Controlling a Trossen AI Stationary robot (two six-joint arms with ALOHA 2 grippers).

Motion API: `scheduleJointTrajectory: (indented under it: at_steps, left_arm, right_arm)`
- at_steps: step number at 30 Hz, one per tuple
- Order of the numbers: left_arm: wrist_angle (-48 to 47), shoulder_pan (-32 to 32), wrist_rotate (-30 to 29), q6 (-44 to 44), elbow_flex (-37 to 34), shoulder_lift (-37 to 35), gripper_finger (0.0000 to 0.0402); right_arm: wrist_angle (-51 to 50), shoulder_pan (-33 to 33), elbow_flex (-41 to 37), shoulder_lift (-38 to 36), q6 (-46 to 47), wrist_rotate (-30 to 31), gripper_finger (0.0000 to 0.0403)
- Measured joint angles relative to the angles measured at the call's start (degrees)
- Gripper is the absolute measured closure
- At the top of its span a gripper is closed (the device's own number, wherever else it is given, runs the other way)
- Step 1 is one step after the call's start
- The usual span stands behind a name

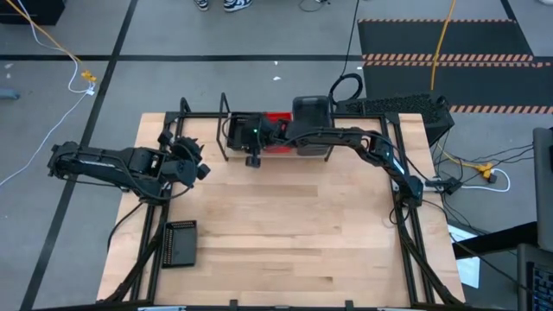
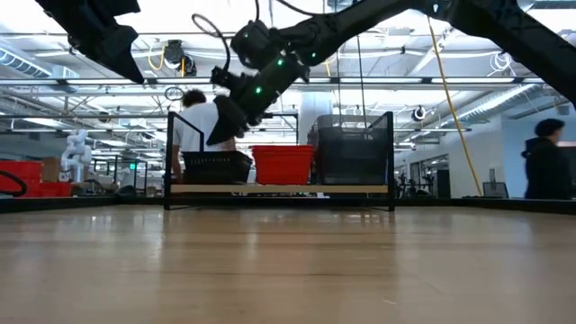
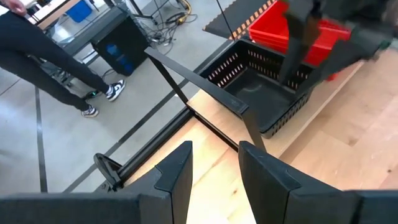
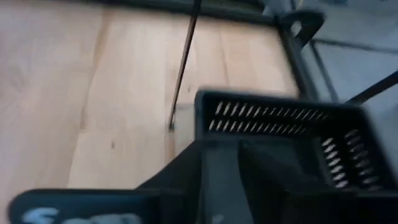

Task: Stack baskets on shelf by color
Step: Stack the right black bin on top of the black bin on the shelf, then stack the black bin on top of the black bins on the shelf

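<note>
The shelf [image 2: 279, 189] stands at the table's far edge. On it stand, side by side, a black basket [image 2: 216, 167], a red basket [image 2: 283, 165] and a taller grey stack [image 2: 351, 148]. Another black basket [image 1: 179, 244] lies on the table at the near left. My right gripper [image 2: 223, 126] hangs just above the black basket on the shelf [image 4: 280, 121]; whether it touches it, I cannot tell. My left gripper [image 3: 214, 168] is open and empty, raised over the table's far left [image 1: 192, 164], facing the shelf.
Black frame rails [image 1: 415, 242] run along the table's left and right sides. The shelf's thin upright end posts [image 2: 169, 153] stand beside the black basket. People stand in the room beyond the table [image 2: 544, 162]. Bare wood [image 1: 294, 225] spans the table's middle.
</note>
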Motion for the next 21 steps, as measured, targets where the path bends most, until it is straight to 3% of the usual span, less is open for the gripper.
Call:
scheduleJointTrajectory:
  at_steps: [6,10,16,19,21]
  left_arm:
    - [-2.04,-0.2,0.1,-1.17,0.0,-0.01,0.0268]
    - [-2.87,-0.2,0.15,-2.04,-0.04,-0.18,0.0268]
    - [-3.27,-0.28,0.13,-3.17,-0.04,-0.93,0.0268]
    - [-3.63,-0.35,0.94,-4.51,-0.04,-0.95,0.0268]
    - [-3.75,-0.7,3.46,-5.24,-0.04,-0.9,0.0268]
  right_arm:
    - [-0.78,0.02,0.04,-4.46,-0.01,0.54,0.0253]
    - [1.51,1.57,-2.78,-6.59,4.01,-6.43,0.024]
    - [24.98,11.25,-15.75,-6.09,10.76,-9.44,0.0239]
    - [37.87,16.92,-19.51,-6.15,11.86,-6.17,0.0239]
    - [41.18,20.27,-19.27,-6.23,11.08,-3.1,0.0239]
